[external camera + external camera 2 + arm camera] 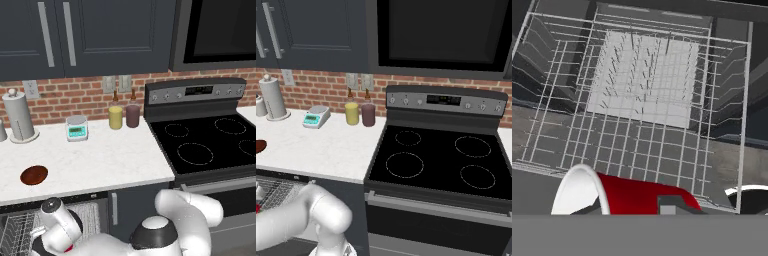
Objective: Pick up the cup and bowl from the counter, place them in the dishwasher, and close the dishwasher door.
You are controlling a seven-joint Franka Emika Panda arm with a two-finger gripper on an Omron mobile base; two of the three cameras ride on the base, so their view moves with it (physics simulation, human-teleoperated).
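Fingers (669,205) clamp one red tapered cup (632,196), white inside, lying sideways above the dishwasher's (542,70) grey wire rack (642,85); one shallow reddish-brown bowl (34,175) sits on the marble counter (100,160) above that rack.

Home kitchen: black stovetop (210,142) with control panel, dark wall cabinets (85,35), brick backsplash (75,95), white marble counter (95,160) (paper towel roll (19,117) at its back left), open dishwasher (642,100) with wire rack.
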